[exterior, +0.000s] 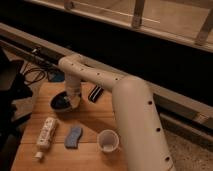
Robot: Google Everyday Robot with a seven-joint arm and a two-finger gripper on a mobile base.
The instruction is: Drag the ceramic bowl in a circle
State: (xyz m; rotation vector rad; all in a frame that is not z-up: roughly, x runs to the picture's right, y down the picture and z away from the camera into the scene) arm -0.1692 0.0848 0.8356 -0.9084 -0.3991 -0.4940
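Note:
The ceramic bowl (pixel 60 103), dark and glossy with a bluish inside, sits on the wooden table (pixel 90 122) at its left middle. My white arm reaches over from the right and bends down at the elbow. My gripper (pixel 73 101) points down into the bowl's right side, at or on its rim. A small white cup (pixel 107 140) stands toward the table's front, right of centre.
A white tube with coloured print (pixel 45 137) lies at the front left. A blue sponge (pixel 73 136) lies beside it. A dark striped object (pixel 96 93) lies behind the bowl to the right. Cables and a dark chair stand at the left.

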